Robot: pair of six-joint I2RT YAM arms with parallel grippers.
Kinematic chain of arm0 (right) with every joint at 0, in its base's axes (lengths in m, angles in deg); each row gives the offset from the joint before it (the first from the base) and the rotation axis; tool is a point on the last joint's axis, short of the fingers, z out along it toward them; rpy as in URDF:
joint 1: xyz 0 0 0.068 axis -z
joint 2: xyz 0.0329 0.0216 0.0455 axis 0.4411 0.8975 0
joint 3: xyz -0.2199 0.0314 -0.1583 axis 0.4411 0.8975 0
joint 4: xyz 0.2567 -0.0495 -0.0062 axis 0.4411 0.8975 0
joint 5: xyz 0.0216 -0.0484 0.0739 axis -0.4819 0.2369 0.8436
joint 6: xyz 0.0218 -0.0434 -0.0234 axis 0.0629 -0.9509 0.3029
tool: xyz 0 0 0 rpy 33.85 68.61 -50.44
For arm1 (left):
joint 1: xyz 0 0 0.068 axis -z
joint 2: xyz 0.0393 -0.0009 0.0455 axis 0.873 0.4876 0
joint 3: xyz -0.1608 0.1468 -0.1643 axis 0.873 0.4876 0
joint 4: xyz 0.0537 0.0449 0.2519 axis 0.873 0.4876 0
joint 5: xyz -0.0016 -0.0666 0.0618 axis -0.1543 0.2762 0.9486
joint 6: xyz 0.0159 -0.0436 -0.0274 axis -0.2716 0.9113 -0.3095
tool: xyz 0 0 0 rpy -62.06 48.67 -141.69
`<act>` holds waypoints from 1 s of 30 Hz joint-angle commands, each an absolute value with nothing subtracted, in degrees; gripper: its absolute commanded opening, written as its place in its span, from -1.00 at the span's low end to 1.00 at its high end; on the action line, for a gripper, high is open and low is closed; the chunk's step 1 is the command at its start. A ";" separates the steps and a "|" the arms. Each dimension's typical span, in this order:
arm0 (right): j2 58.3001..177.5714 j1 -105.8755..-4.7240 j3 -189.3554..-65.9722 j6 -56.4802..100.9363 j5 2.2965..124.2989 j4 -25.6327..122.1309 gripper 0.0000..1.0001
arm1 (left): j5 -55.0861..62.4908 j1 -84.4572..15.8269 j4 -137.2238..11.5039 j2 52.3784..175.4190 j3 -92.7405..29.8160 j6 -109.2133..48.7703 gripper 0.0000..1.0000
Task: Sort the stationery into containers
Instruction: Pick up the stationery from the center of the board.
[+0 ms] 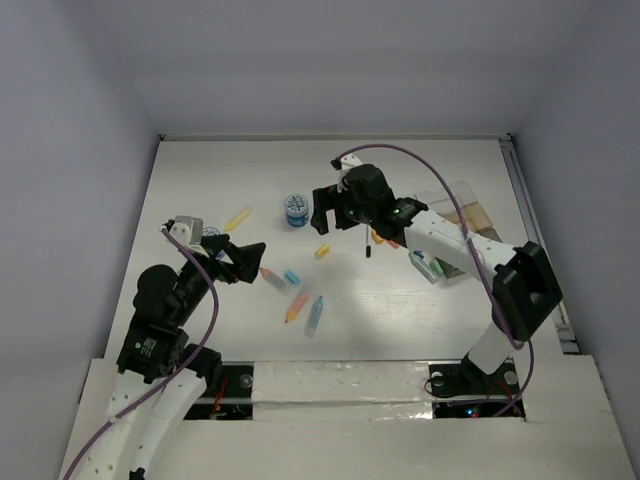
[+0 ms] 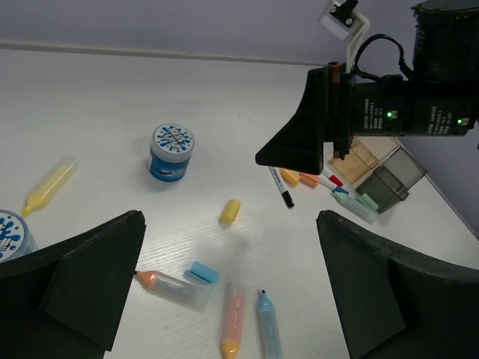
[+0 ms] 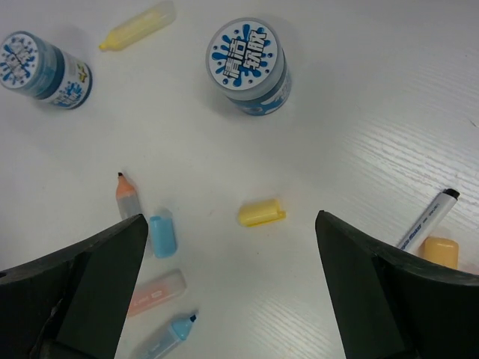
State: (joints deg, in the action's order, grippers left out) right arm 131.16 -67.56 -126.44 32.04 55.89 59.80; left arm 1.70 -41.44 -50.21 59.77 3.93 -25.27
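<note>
Stationery lies loose mid-table: a yellow cap point(image 3: 261, 213), a blue cap point(image 3: 162, 235), an orange-tipped highlighter point(image 2: 171, 288), an orange highlighter point(image 2: 233, 320), a light-blue highlighter point(image 2: 269, 324), a yellow highlighter point(image 2: 49, 185) and two blue-and-white pots point(image 3: 248, 65) point(image 3: 46, 69). My left gripper point(image 1: 243, 262) is open, hovering left of the caps and highlighters point(image 2: 230, 243). My right gripper point(image 1: 332, 215) is open above the yellow cap point(image 3: 230, 239), holding nothing. The containers, a tan tray point(image 2: 363, 158) and a grey tray point(image 2: 394, 180), sit at the right.
A white pen with a black tip point(image 2: 281, 187), an orange cap point(image 2: 308, 179), a red-tipped pen point(image 2: 333, 179) and a green pen point(image 2: 358, 206) lie beside the trays. The right arm point(image 1: 460, 245) crosses over the trays in the top view. Grey walls enclose the table.
</note>
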 commanded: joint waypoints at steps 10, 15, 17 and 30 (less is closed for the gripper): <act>142.23 -69.50 -139.04 28.77 46.52 64.52 1.00 | 1.42 -41.74 -52.76 58.36 2.74 -25.54 0.98; 147.67 -70.55 -143.52 27.98 44.15 66.99 1.00 | 1.68 -41.22 -52.67 57.83 2.83 -25.45 0.98; 149.26 -70.56 -145.71 27.81 44.58 67.78 1.00 | 1.68 -41.22 -52.67 57.65 2.91 -25.45 0.98; 166.57 -70.56 -165.73 24.56 46.08 73.75 1.00 | 1.59 -40.16 -52.85 57.56 3.26 -25.45 0.98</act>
